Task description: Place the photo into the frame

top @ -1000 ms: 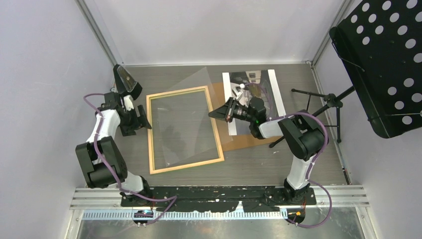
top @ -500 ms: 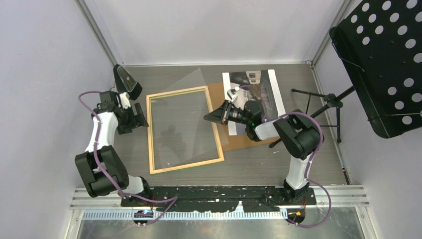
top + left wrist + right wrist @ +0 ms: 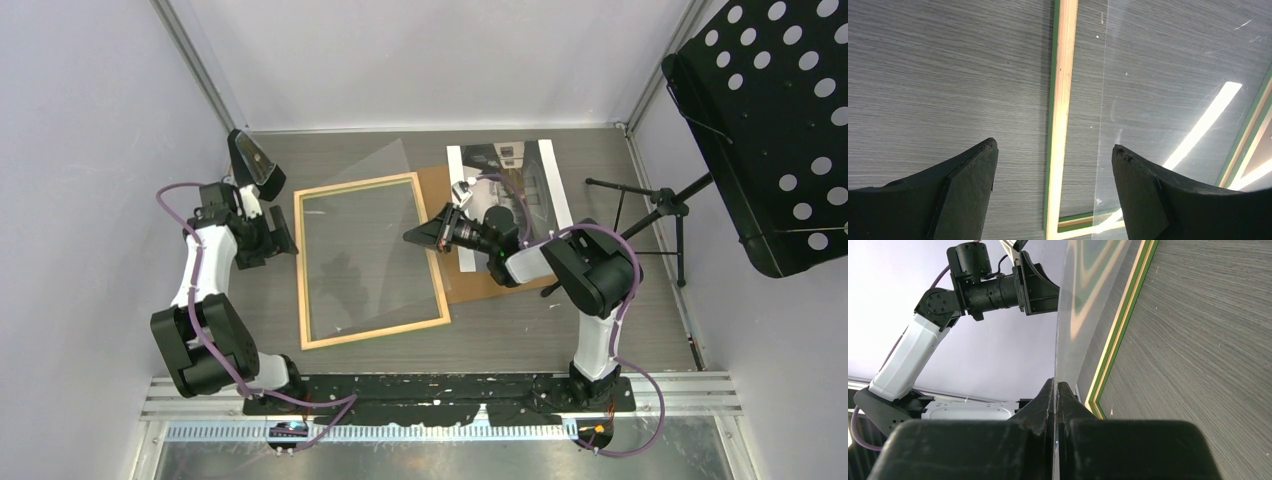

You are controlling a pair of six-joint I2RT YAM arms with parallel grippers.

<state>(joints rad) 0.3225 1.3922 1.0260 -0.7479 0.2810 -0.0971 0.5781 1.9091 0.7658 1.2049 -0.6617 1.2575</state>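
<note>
— What is on the left side of the bench (image 3: 500,330)?

— The left fingers (image 3: 283,240) stand wide apart and hold nothing. They are just beside the frame (image 3: 301,270), outside its left rail. In the left wrist view the two fingers (image 3: 968,187) straddle that rail (image 3: 1063,100), pale wood on top with a green strip along its side.

— And the frame itself?

— It lies flat on the bench between the two arms, wood side up. A clear sheet (image 3: 365,240) sits over its opening, turned a little, with its far corner reaching past the frame's far rail. From the left wrist, the sheet's (image 3: 1173,75) left edge runs just inside the left rail.

— Who has the sheet?

— The right fingers (image 3: 417,235) are closed on its right edge, over the frame's right rail. The right wrist view shows the fingers (image 3: 1040,402) pressed together with the thin sheet (image 3: 1068,315) between them and the frame's rail (image 3: 1120,322) beside it.

— Where is the photo?

— The photo (image 3: 505,158) lies to the right of the frame, on a brown backing board (image 3: 485,285), partly hidden under the right arm. Neither arm touches it. A black music stand (image 3: 770,130) is at the far right.
</note>
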